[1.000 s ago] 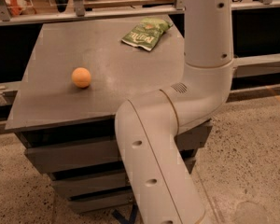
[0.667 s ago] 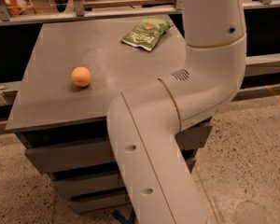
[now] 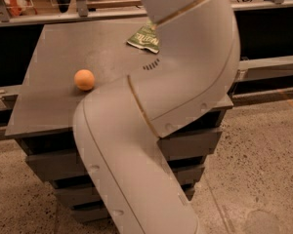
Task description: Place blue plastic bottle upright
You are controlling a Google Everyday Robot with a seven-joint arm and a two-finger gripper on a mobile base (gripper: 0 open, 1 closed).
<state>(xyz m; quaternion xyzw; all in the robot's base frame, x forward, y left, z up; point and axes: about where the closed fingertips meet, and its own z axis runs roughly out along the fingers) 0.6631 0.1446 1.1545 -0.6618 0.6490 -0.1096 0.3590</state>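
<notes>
Grey matte surface (image 3: 53,106) atop a dark cabinet of stacked drawers (image 3: 44,165), standing on speckled stone flooring (image 3: 263,150). No sight of the small blue plastic bottle on any visible part of that surface; whether hidden behind the arm or elsewhere, impossible to say. Gripper likewise unseen, somewhere past the top edge where the arm runs out of view; jaws shut, whether holding something thin, cannot tell.

Filling the middle: a large white robot arm (image 3: 185,82) with a smooth plastic shell. Rises from the lower edge, bends at an elbow over the right half of the surface, and leaves through the top. Thin tan seams around its joints, a small cluster of vent slots (image 3: 151,65) near the bend, and a few round recessed holes along the lower link.

Flat green snack bag (image 3: 145,37) with pale print at the far side of the surface, its right part covered by the arm. Round orange ball (image 3: 84,79) on the left half, well apart from the bag and just beside the outline of the arm's lower link in this view.

Behind the far edge, a grey metal rail (image 3: 39,17) with uprights, and wood-coloured boards beyond it.
</notes>
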